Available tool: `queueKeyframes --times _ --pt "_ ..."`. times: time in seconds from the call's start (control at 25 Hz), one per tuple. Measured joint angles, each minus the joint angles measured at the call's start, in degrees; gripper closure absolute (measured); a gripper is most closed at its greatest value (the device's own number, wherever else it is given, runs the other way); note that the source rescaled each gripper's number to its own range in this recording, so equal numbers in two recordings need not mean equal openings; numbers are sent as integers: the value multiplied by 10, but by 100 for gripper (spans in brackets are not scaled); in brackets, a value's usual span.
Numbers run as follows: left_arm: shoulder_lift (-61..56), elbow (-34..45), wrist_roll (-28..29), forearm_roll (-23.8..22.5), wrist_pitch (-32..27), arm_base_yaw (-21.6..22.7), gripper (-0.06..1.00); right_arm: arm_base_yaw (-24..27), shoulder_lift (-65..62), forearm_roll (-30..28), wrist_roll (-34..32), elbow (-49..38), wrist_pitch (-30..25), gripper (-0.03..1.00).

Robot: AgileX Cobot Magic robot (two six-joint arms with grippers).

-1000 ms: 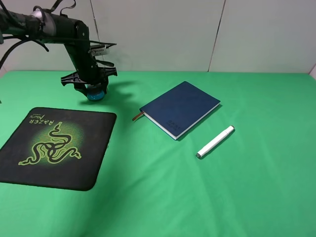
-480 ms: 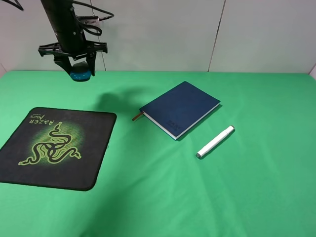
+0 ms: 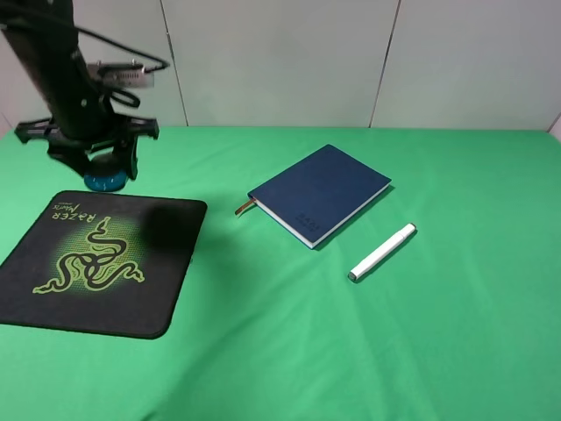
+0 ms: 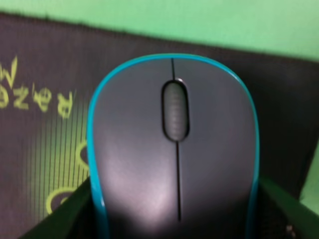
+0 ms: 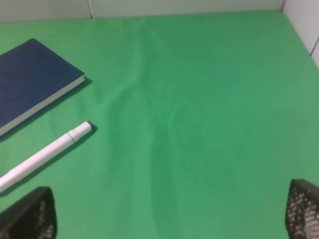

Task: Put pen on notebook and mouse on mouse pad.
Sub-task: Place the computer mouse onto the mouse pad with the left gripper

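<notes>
Left tool (image 3: 104, 169) clamps the mouse (image 4: 174, 149), its wheel (image 4: 176, 110) visible only wrist-side; right tool (image 5: 167, 211) gapes.

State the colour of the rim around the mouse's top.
Teal-blue. The mouse has a grey top edged by that rim, and the left wrist view shows it best.

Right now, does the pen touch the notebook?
Apart. The exterior high view shows green cloth between the pen and the notebook.

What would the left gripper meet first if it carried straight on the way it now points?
Probably the mouse pad, near its lettered edge, with the mouse in the left gripper touching first.
</notes>
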State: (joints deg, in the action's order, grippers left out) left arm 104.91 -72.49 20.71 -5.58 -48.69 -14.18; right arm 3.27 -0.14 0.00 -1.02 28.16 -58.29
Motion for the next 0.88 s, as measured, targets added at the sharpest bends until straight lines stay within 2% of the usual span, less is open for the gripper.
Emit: queueKeyframes --times 0.28,0.48,0.64,0.8,0.84,0.88 --pt "-11 142 -14 1 90 0 93 0 0 0 0 0 0 -3" --pt "-11 230 -16 1 194 0 93 0 0 0 0 0 0 -3" --pt "-14 263 -14 1 234 0 93 0 0 0 0 0 0 -3" --pt "-14 269 -10 1 247 0 93 0 0 0 0 0 0 -3" --pt "-14 269 -10 1 251 0 89 0 0 0 0 0 0 -3" --pt "-14 269 -10 1 252 0 79 0 0 0 0 0 0 -3"
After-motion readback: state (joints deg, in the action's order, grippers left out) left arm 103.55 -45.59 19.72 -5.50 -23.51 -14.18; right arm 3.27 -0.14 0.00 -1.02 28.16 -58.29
